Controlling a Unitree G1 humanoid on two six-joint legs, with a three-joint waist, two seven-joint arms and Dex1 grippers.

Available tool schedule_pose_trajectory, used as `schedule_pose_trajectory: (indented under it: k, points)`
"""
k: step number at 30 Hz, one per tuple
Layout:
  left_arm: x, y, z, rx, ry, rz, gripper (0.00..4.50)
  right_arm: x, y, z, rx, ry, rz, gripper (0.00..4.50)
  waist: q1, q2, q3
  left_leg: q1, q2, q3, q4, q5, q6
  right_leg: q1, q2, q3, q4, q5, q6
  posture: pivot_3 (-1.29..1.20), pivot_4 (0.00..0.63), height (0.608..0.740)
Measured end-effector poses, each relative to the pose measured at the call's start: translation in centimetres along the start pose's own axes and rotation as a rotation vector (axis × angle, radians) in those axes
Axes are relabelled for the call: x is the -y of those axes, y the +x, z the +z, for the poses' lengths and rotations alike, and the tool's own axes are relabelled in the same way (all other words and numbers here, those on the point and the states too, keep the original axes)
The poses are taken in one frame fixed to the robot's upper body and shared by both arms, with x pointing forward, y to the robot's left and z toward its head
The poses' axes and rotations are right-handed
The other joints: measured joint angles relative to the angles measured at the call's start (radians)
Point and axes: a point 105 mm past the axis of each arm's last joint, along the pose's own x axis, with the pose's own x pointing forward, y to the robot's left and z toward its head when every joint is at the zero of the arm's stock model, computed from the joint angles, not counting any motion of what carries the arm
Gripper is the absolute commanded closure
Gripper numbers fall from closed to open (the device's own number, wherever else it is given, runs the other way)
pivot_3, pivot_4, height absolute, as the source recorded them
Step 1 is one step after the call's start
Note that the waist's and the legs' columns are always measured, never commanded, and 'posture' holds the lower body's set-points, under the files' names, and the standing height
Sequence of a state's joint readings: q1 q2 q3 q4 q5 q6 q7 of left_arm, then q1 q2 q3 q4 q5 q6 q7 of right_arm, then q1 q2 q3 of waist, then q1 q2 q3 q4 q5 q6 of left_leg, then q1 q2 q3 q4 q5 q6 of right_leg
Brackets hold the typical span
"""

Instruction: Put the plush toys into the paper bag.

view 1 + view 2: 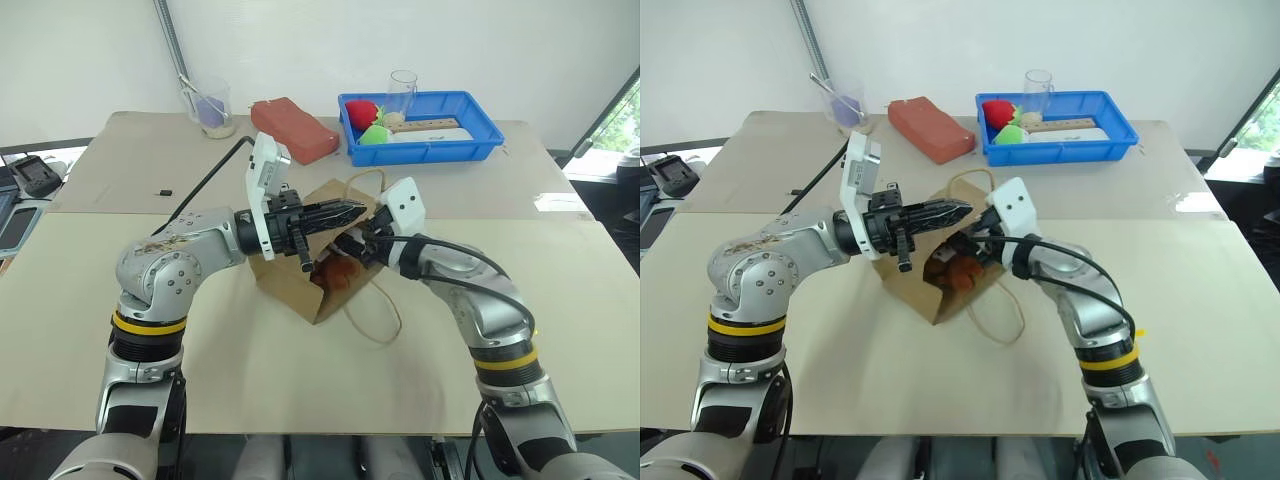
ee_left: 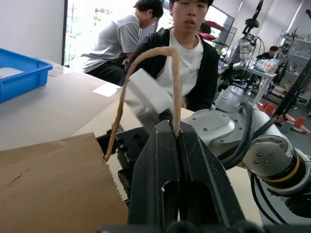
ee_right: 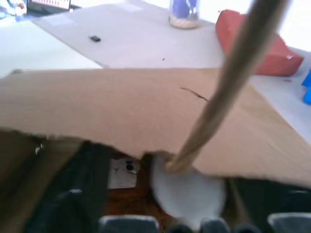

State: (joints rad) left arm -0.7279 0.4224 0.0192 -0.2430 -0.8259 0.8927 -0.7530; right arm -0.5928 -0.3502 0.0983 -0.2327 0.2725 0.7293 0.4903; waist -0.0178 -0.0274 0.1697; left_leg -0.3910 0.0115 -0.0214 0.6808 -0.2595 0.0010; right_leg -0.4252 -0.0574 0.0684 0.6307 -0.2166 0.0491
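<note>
Kraft-brown, the paper bag [image 1: 315,265] lay on its side mid-worktop [image 1: 300,380], mouth toward six o'clock, plush toys [image 1: 952,272] inside. We saw our left gripper [image 1: 345,211] with fingers pressed together on a twisted handle [image 2: 146,63], lifting the upper lip. Our right gripper [image 1: 360,245], nearer, sat at the mouth; its fingers were opening.

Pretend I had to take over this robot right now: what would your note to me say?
Left pincer: shut on the paper bag's handle, holding the paper bag open on the table.
Right pincer: at the bag's mouth; it is opening.
Toys: a brown plush and a white plush lie inside the bag.
Done: both toys seem to be in.
Left: draw the right arm out, then let go of the handle.
</note>
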Motion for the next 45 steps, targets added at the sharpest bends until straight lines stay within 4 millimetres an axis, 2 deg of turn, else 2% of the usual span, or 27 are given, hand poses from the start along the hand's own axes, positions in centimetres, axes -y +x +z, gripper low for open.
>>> schedule_pose_trajectory:
  k: [6,8,11,15,19,26,29,39,40,43,45]
  points:
    - [-0.5,0.0,0.0,0.010,-0.005,0.025,4.50,-0.5,-4.5,-0.2,-0.081,0.019,0.156,0.01,0.003,0.000,0.000,0.000,0.000,0.000,0.000,0.000,0.000,0.001,0.000,0.000,-0.001,0.000,0.000,0.00,0.150,0.740]
    - [-0.6,0.1,0.1,0.014,-0.001,0.028,4.50,-0.8,-6.5,-0.9,-0.138,0.030,0.227,0.01,0.003,0.000,0.000,0.000,0.000,0.000,0.000,0.000,0.000,0.001,0.000,0.000,-0.001,0.000,0.000,0.00,0.150,0.740]
    - [-0.6,0.1,0.0,0.014,-0.001,0.031,4.50,-1.3,-8.0,-1.6,-0.192,0.036,0.290,0.01,-0.001,0.000,0.000,0.001,0.000,0.000,0.000,0.000,0.000,0.001,0.000,0.000,-0.001,0.000,0.000,0.00,0.150,0.740]
    - [-0.7,0.1,0.0,0.011,0.003,0.037,4.50,-2.6,-10.0,-3.9,-0.310,-0.002,0.372,0.01,-0.004,0.000,0.000,0.001,0.000,0.001,0.000,0.000,0.000,0.002,0.001,0.000,-0.001,0.000,0.000,0.00,0.150,0.740]
    - [-0.8,0.1,0.0,0.010,0.008,0.039,4.50,-4.4,-9.4,-6.7,-0.363,-0.170,0.444,0.01,-0.009,0.000,0.000,0.001,0.000,0.001,0.000,0.000,0.000,0.002,0.001,0.000,-0.001,0.000,0.001,0.00,0.150,0.740]
    - [-0.8,0.0,0.0,0.007,0.014,0.044,4.50,-5.6,-6.6,-9.2,-0.328,-0.262,0.477,0.01,-0.006,0.000,0.000,0.001,0.000,0.001,0.000,0.000,0.000,0.001,0.000,0.000,-0.001,0.000,0.000,0.00,0.150,0.740]
    - [-0.9,-0.1,0.1,0.002,0.019,0.050,4.50,-5.7,-6.3,-10.3,-0.351,-0.272,0.483,0.78,-0.002,0.000,0.000,0.001,0.000,0.000,0.000,0.000,0.000,0.002,0.000,0.000,-0.001,0.000,0.000,0.00,0.150,0.740]
    - [-1.0,-0.5,0.0,-0.007,0.028,0.067,4.50,-6.1,-6.0,-10.5,-0.346,-0.265,0.493,4.24,0.000,0.000,0.000,0.003,0.000,0.000,0.001,0.000,0.000,0.003,0.001,0.000,0.000,0.000,0.000,0.00,0.150,0.740]
    - [-1.0,-0.6,0.0,-0.007,0.028,0.068,4.50,-6.0,-6.0,-10.5,-0.347,-0.266,0.490,4.47,0.001,0.000,0.000,0.003,0.000,0.000,0.000,0.000,0.000,0.003,0.001,0.000,0.000,0.000,0.000,0.00,0.150,0.740]
    - [-1.1,-0.7,0.1,-0.010,0.035,0.067,4.50,-5.2,-6.4,-10.2,-0.353,-0.254,0.471,4.47,0.003,0.000,0.000,0.002,0.000,0.000,0.001,0.000,0.000,0.002,0.000,0.000,0.000,0.000,0.000,0.00,0.150,0.740]
    - [-1.4,-1.0,0.3,-0.019,0.055,0.070,4.50,-4.3,-6.8,-8.8,-0.318,-0.234,0.456,4.47,0.003,0.000,0.000,0.002,0.000,0.000,0.001,0.000,0.000,0.002,0.000,0.000,0.000,0.000,0.000,0.00,0.150,0.740]
